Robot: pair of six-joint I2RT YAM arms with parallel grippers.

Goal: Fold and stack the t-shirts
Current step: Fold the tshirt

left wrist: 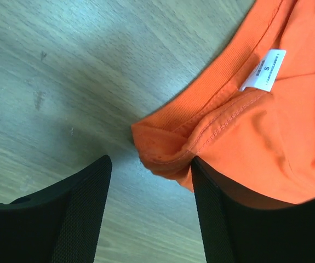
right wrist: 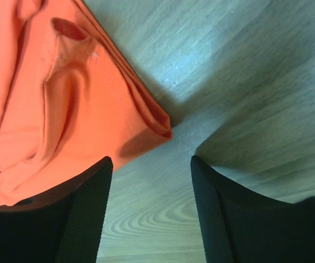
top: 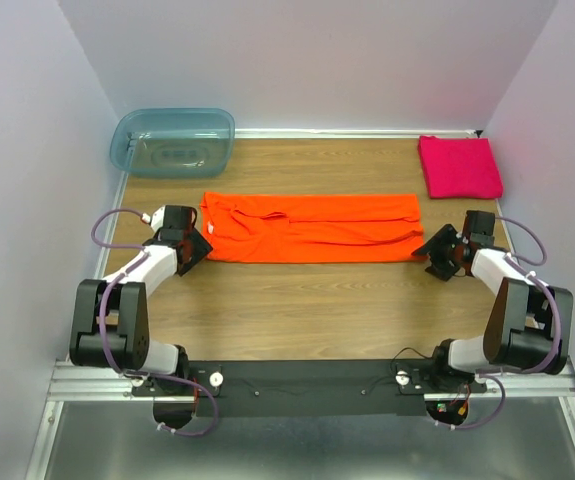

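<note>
An orange t-shirt [top: 309,227] lies folded into a long band across the middle of the wooden table [top: 297,310]. A magenta-pink t-shirt [top: 459,165], folded square, rests at the back right. My left gripper [top: 199,247] is at the band's left end, open; its collar corner [left wrist: 162,153] with a white size tag [left wrist: 264,70] sits just ahead of the jaws, one finger [left wrist: 217,219] over the cloth edge. My right gripper [top: 429,250] is open at the right end, the folded corner [right wrist: 160,126] just ahead of its jaws, bare wood between them.
A translucent blue-green plastic tub [top: 172,140] stands at the back left corner. Pale walls close the table on three sides. The arm bases sit on a rail [top: 307,382] at the near edge.
</note>
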